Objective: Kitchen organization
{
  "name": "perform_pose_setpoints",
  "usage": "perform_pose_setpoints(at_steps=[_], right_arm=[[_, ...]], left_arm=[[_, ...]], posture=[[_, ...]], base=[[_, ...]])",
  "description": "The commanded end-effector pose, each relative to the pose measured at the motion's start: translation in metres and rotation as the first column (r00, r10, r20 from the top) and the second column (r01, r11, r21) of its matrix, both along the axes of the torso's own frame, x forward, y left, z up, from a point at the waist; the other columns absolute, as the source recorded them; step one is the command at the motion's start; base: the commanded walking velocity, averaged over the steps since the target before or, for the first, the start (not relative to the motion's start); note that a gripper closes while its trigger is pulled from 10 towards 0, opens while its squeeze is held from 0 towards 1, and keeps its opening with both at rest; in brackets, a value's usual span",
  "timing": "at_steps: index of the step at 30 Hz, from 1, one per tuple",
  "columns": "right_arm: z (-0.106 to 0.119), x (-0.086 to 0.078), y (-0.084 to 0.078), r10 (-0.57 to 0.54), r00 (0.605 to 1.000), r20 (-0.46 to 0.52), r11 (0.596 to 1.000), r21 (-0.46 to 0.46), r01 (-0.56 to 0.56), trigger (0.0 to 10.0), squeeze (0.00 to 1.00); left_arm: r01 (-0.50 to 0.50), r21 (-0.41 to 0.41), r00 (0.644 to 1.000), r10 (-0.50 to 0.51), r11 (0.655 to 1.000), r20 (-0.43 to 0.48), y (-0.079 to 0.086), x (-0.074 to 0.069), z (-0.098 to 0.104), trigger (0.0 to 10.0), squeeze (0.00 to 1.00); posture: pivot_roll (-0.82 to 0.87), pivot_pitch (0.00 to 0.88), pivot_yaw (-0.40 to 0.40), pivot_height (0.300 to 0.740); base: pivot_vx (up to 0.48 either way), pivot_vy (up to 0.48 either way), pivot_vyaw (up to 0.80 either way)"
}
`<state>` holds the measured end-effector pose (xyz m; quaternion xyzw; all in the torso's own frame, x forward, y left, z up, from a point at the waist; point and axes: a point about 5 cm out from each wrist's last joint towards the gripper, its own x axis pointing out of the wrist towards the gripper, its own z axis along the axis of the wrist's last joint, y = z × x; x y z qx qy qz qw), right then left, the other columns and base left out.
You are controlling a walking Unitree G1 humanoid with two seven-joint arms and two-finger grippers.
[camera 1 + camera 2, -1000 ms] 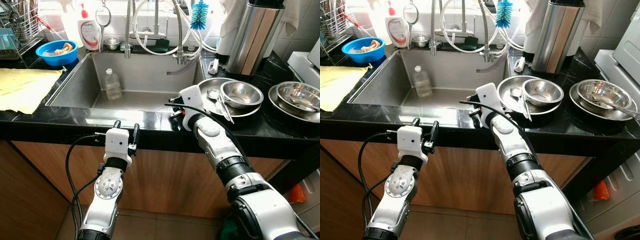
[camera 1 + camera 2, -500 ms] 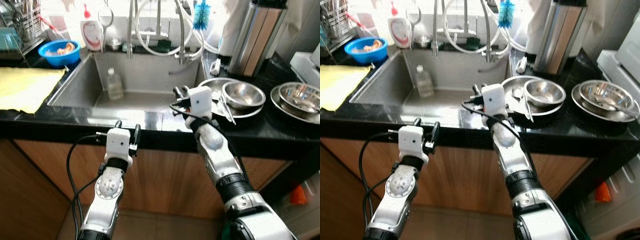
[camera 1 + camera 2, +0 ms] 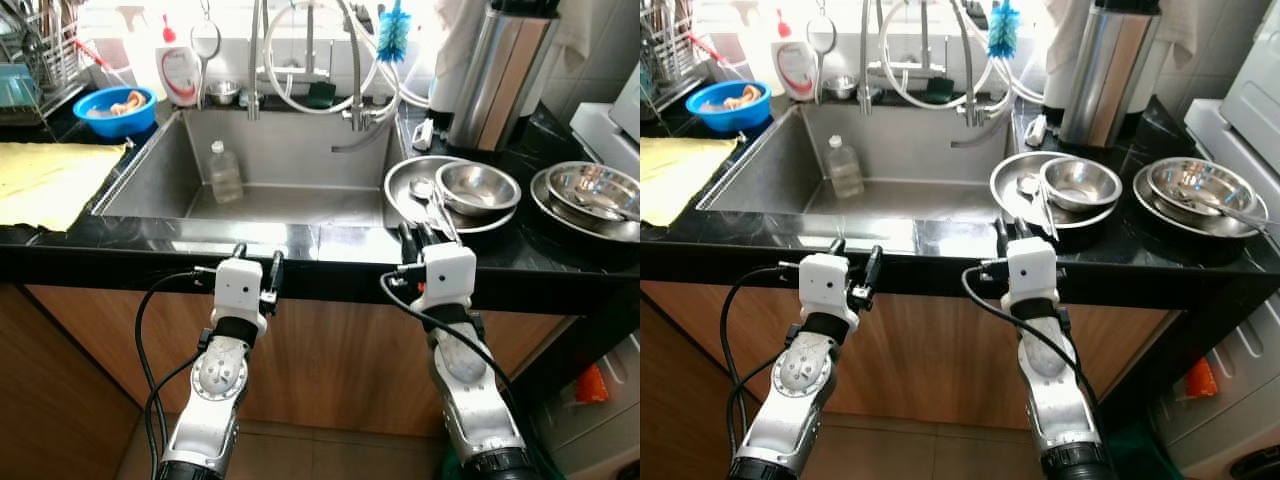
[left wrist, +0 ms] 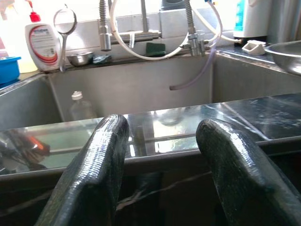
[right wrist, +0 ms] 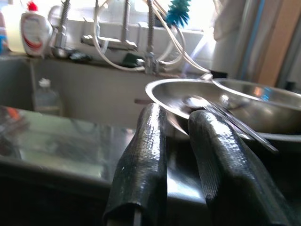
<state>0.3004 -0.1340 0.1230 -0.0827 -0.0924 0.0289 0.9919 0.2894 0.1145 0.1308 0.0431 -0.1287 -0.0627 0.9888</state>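
Observation:
A plastic bottle (image 3: 225, 172) stands upright in the steel sink (image 3: 300, 205). On the black counter to its right, a steel plate (image 3: 405, 187) carries a steel bowl (image 3: 478, 187) and a spoon (image 3: 424, 189). Further right sit stacked steel bowls (image 3: 590, 195). My left gripper (image 3: 256, 260) hovers at the counter's front edge, open with nothing between its fingers (image 4: 99, 160). My right gripper (image 3: 415, 237) is at the same edge, just in front of the plate, shut and empty; its fingers (image 5: 146, 155) point at the plate (image 5: 197, 92).
A yellow cloth (image 3: 45, 180) lies on the counter at the left, with a blue bowl (image 3: 113, 108) and a dish rack (image 3: 30, 55) behind it. A soap bottle (image 3: 178, 72), taps and a blue brush (image 3: 393, 35) line the back. A tall steel canister (image 3: 490, 70) stands at the back right.
My right arm has drawn back from over the sink's right rim to the counter's front edge and now points forward. The left arm has stayed put.

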Motion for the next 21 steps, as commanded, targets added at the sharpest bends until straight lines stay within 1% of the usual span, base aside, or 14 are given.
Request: perform_pose_setpoints(at_steps=[1,4,5,8,16,18,21], right_arm=[[0.001,-0.002,-0.001,-0.017,1.0,-0.012,1.0,-0.005,0.017,10.0,0.0],[-0.005,-0.003,-0.001,-0.015,0.999,-0.047,1.0,-0.009,0.014,10.0,0.0],[-0.006,-0.002,-0.001,-0.021,0.998,-0.066,1.0,0.003,0.022,10.0,0.0],[-0.005,0.001,-0.002,-0.034,0.996,-0.081,0.999,0.022,0.036,10.0,0.0],[0.0,0.007,-0.002,-0.037,0.995,-0.089,0.999,0.035,0.04,10.0,0.0],[0.002,0.01,-0.004,-0.05,0.995,-0.092,0.998,0.045,0.054,10.0,0.0],[0.001,0.011,-0.006,-0.075,0.992,-0.101,0.996,0.035,0.079,10.0,0.0]], left_arm=[[0.01,-0.001,1.0,-0.01,1.0,-0.015,-0.002,-0.001,-0.003,10.0,0.0],[0.011,-0.001,1.0,-0.011,1.0,-0.016,-0.002,-0.001,-0.003,10.0,0.0],[0.011,-0.002,1.0,-0.011,1.0,-0.016,-0.002,-0.001,-0.003,10.0,0.0],[0.007,-0.001,1.0,-0.007,1.0,-0.015,-0.001,-0.002,-0.003,10.0,0.0],[0.005,-0.001,1.0,-0.005,1.0,-0.014,-0.001,-0.002,-0.002,10.0,0.0],[0.008,-0.001,1.0,-0.008,1.0,-0.015,-0.001,-0.001,-0.002,10.0,0.0],[0.009,-0.001,1.0,-0.009,1.0,-0.015,-0.002,-0.001,-0.002,10.0,0.0]], posture=[[-0.11,0.0,0.025,0.74],[-0.1,0.0,0.024,0.74],[-0.1,0.0,0.022,0.74],[-0.1,0.0,0.021,0.74],[-0.1,0.0,0.022,0.74],[-0.1,0.0,0.022,0.74],[-0.1,0.0,0.022,0.74]], base=[[0.0,0.0,0.0],[0.0,0.0,0.0],[0.0,0.0,0.0],[0.0,0.0,0.0],[0.0,0.0,0.0],[0.0,0.0,0.0],[0.0,0.0,0.0]])
